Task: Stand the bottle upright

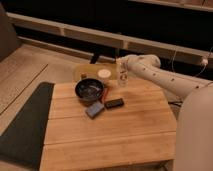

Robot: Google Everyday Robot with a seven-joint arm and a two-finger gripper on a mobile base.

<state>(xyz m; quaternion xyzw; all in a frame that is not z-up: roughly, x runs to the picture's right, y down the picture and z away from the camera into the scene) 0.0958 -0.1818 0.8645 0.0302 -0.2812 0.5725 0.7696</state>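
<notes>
The bottle [122,80] is a slim translucent whitish one. It is held upright in the air over the back part of the wooden table [115,135], just right of the white cup [104,74]. My gripper [121,67] comes in from the right on the white arm [160,75] and sits at the bottle's top, shut on it. The bottle's cap is hidden by the gripper.
A dark round bowl [90,90] sits left of the bottle. In front of it lie a blue block [94,109] and a small black object [114,103]. A tan board [85,71] lies behind the bowl. A dark mat [22,125] covers the floor to the left.
</notes>
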